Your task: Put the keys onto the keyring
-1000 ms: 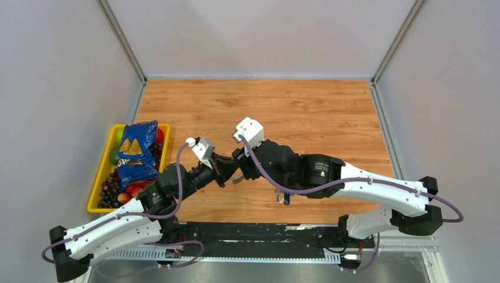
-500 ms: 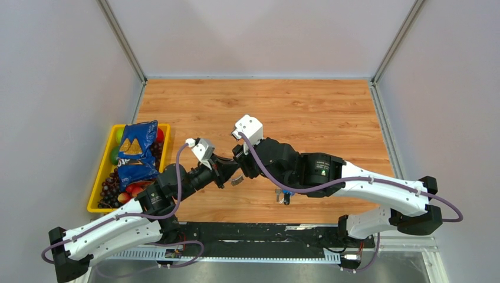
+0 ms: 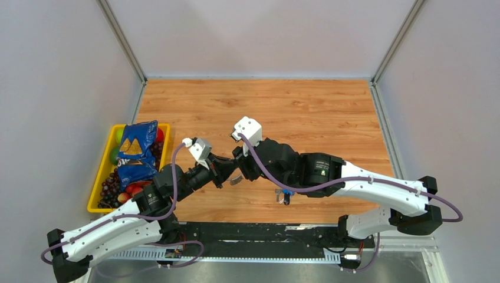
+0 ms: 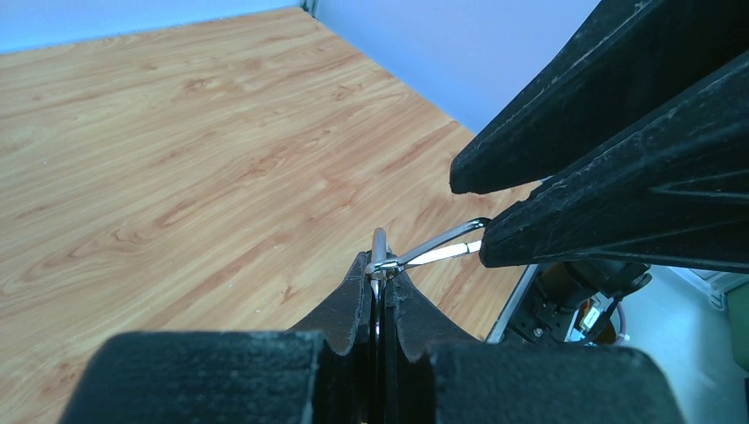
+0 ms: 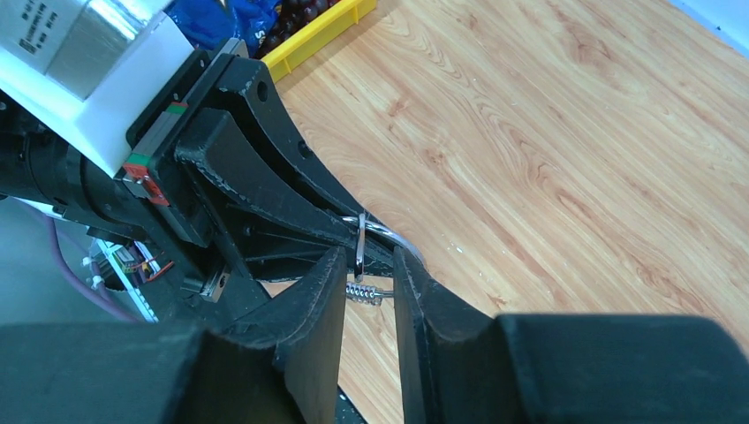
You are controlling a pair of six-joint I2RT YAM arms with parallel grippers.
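The keyring [image 4: 380,246] is a thin silver wire ring, seen edge-on and pinched between the pads of my left gripper [image 4: 380,265], which is shut on it. A silver wire loop [image 4: 437,247] runs from it to the right, under the right gripper's black fingers [image 4: 609,212]. In the right wrist view the keyring [image 5: 360,247] stands between the jaws of my right gripper [image 5: 371,256]. Those jaws are open, with a gap on both sides of the wire. A small knurled silver piece [image 5: 366,291] hangs below. From above, both grippers meet at the keyring [image 3: 236,178]. Small keys [image 3: 283,196], one blue-headed, lie by the right forearm.
A yellow bin [image 3: 94,197] stands at the table's left edge, holding a blue chip bag [image 3: 135,150], grapes and other fruit. Its corner [image 5: 327,31] shows in the right wrist view. Bare wooden table [image 3: 295,112] stretches behind the arms.
The right gripper's jaws have narrowed around the keyring. The left arm has shifted slightly left and still clamps the ring.
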